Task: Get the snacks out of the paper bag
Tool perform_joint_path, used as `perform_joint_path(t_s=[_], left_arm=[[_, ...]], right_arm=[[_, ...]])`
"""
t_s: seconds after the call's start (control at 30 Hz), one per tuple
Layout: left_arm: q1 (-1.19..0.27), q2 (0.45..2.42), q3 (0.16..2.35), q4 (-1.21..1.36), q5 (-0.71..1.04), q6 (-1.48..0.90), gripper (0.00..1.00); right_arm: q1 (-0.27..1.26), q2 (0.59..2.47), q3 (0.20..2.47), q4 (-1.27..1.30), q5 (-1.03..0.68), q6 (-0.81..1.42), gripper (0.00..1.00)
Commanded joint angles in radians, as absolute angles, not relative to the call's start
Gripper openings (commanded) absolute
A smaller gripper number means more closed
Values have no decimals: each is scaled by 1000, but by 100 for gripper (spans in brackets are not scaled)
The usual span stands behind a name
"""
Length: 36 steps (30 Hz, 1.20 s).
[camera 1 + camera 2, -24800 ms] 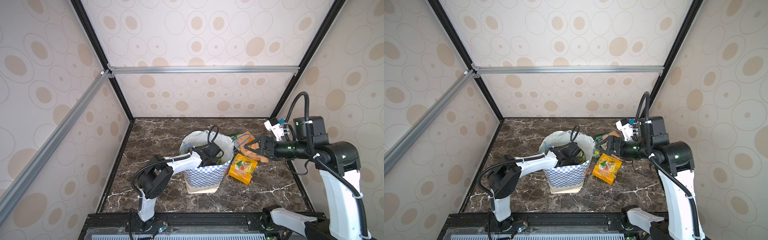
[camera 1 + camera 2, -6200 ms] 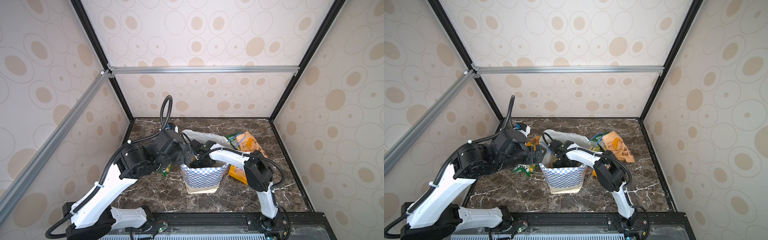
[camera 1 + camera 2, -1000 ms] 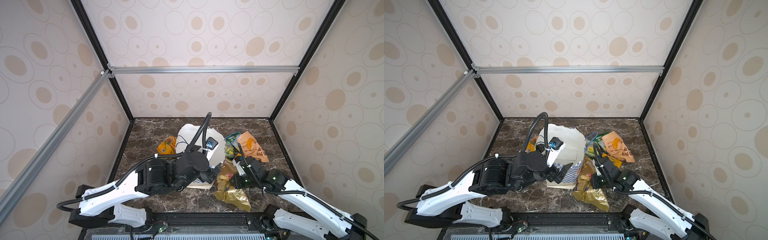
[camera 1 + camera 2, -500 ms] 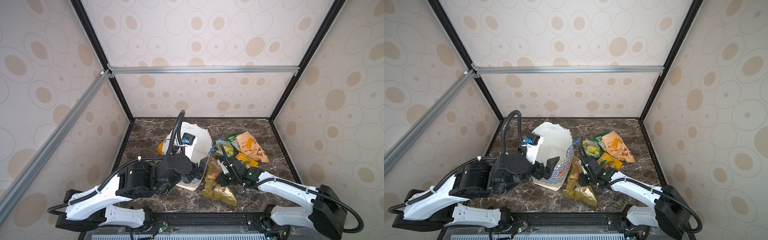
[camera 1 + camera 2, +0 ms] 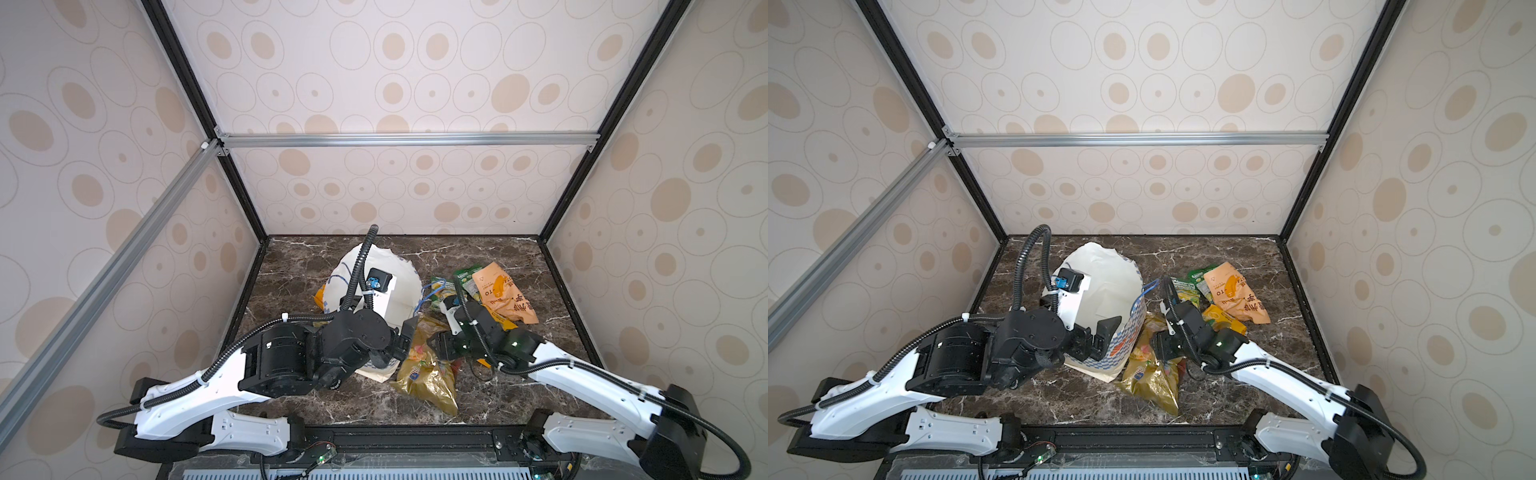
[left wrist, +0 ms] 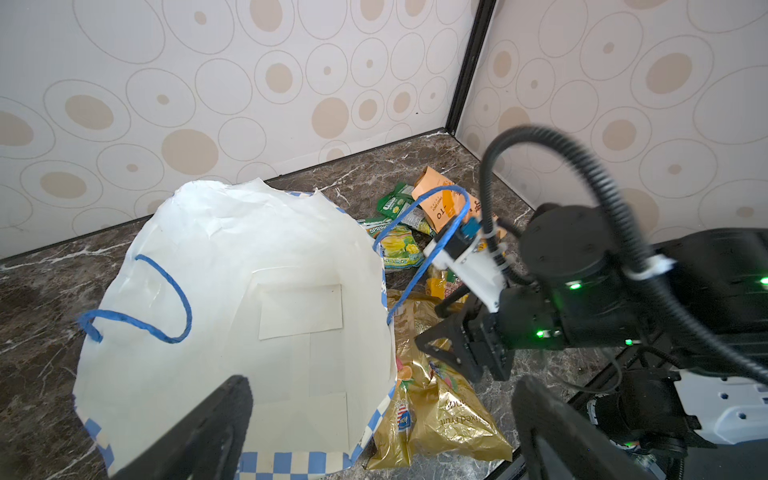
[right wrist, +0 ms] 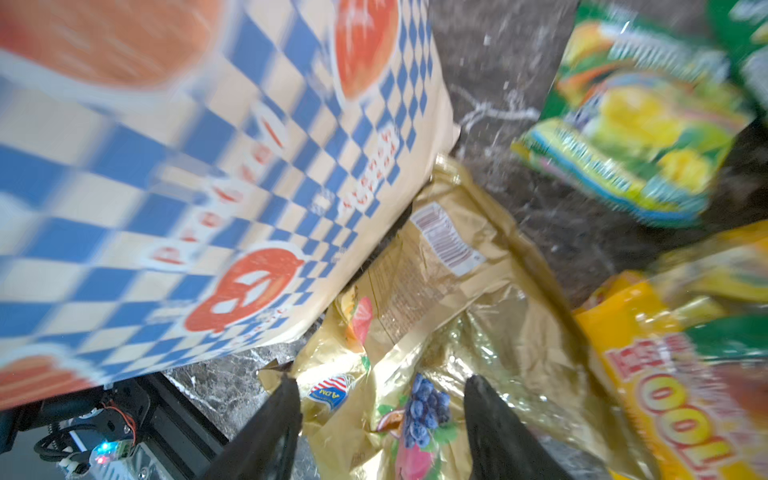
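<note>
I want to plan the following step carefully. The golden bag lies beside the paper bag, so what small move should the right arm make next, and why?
Probably lift the right gripper straight up and clear. Its jaws stand apart above the golden bag, which lies on the table beside the paper bag, whose inside shows only white paper.

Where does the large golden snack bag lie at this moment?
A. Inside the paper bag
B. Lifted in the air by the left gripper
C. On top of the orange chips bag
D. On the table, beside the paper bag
D: in a top view the golden bag lies on the table right beside the paper bag, below the open right gripper.
</note>
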<state>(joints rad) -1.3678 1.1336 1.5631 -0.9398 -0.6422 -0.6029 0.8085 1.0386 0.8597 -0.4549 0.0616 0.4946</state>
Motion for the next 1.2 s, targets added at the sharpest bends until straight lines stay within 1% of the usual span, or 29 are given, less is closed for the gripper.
perform_joint_path(t_s=[0.0, 0.1, 0.2, 0.27, 0.4, 0.5, 0.53, 0.67, 0.8, 0.87, 1.03, 1.1, 1.17], left_arm=[[-1368, 1152, 1614, -983, -701, -638, 98], [-1359, 1161, 1647, -1052, -821, -726, 98], [-1299, 1121, 1638, -1087, -933, -804, 98], [-1229, 1071, 1603, -1012, -948, -753, 98], [-1080, 1022, 1572, -910, -950, -620, 98], [-911, 1043, 1574, -870, -869, -503, 98], [-830, 1055, 1572, -850, -801, -463, 98], [-490, 1091, 1544, -764, -533, -365, 98], [-267, 1121, 1483, -671, -382, -324, 99], [-169, 1124, 1407, -594, -319, -324, 98], [0, 1078, 1074, -319, -305, -371, 98], [27, 1059, 945, -218, -335, -354, 98], [30, 1031, 815, -127, -411, -336, 98]], right_arm=[[807, 929, 913, -605, 215, 446, 74], [805, 814, 915, -661, 383, 443, 88], [803, 684, 854, -667, 602, 465, 100], [798, 583, 772, -628, 733, 455, 100], [773, 420, 614, -529, 926, 389, 100], [736, 322, 496, -458, 1004, 328, 100], [717, 302, 464, -450, 1014, 323, 100], [623, 293, 399, -465, 977, 364, 100], [542, 355, 355, -425, 908, 376, 100], [485, 403, 351, -388, 863, 373, 100], [291, 570, 332, -156, 677, 269, 100], [196, 682, 320, -59, 611, 259, 100], [114, 811, 320, 23, 556, 267, 100]])
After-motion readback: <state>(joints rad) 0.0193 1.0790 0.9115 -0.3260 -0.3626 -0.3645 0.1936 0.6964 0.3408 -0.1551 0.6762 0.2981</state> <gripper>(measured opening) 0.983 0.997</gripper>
